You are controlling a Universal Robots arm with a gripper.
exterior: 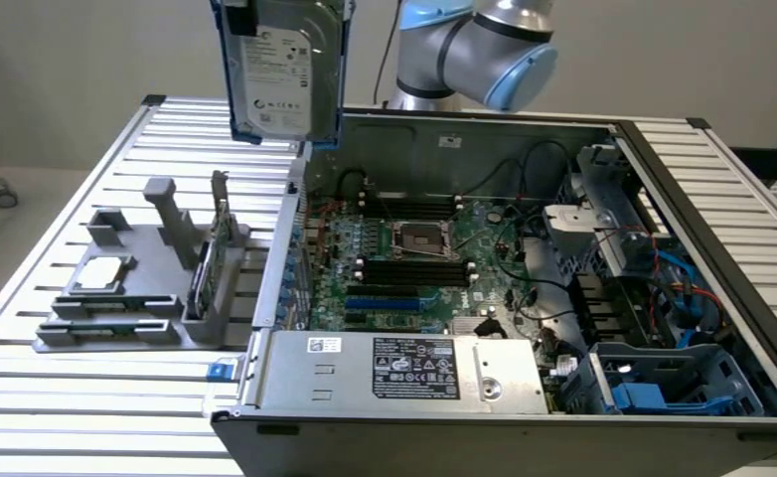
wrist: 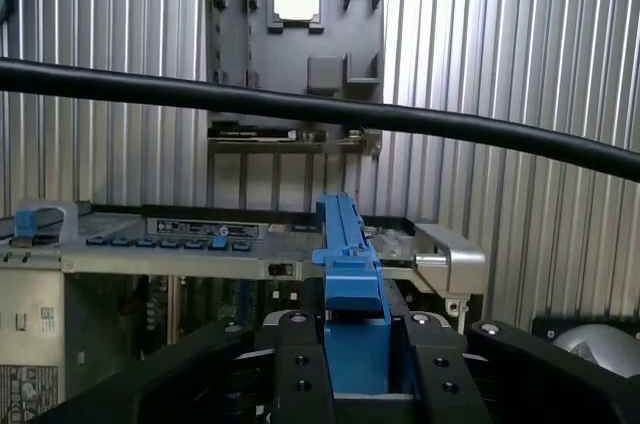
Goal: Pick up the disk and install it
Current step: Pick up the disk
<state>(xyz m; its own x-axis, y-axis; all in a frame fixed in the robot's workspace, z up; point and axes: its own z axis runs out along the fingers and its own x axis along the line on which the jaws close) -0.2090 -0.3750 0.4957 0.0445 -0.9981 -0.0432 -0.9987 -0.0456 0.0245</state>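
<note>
The disk, a silver-grey drive with a white label in a blue carrier, hangs upright in the air above the open computer case's wall on the exterior view's left. In the wrist view I see the disk edge-on as a blue strip. My gripper is shut on it, with black fingers pressed against both sides of the carrier.
The case holds a motherboard, a power supply and a blue drive bay at the exterior view's lower right. A grey holder on the slatted table carries a small square chip and an upright card. A black cable crosses the wrist view.
</note>
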